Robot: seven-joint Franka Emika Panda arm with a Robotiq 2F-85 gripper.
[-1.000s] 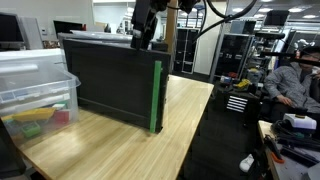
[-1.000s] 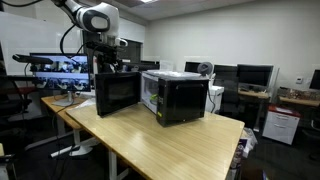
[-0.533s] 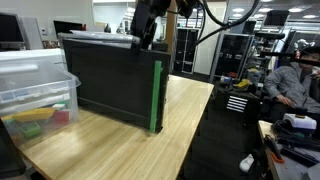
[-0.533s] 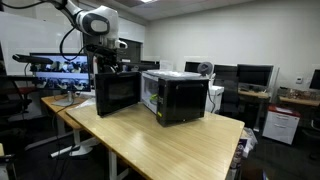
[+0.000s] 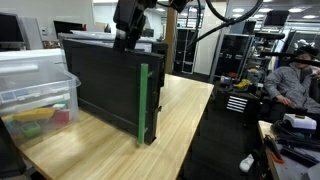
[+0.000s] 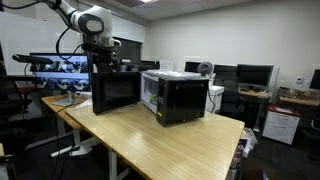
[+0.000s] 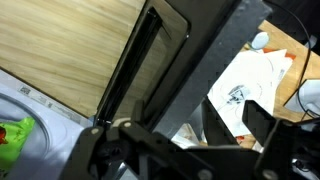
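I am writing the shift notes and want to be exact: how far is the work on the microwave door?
Done: the door stands swung wide out from the microwave. In hand: the gripper, jaws open, sits at the door's top edge; contact is not clear. Left: the door is not shut, and the gripper is not yet away from it.

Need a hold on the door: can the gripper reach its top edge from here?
Likely yes. The open gripper hangs right at the top edge of the door, nothing between them in both exterior views; whether they touch, I cannot tell.
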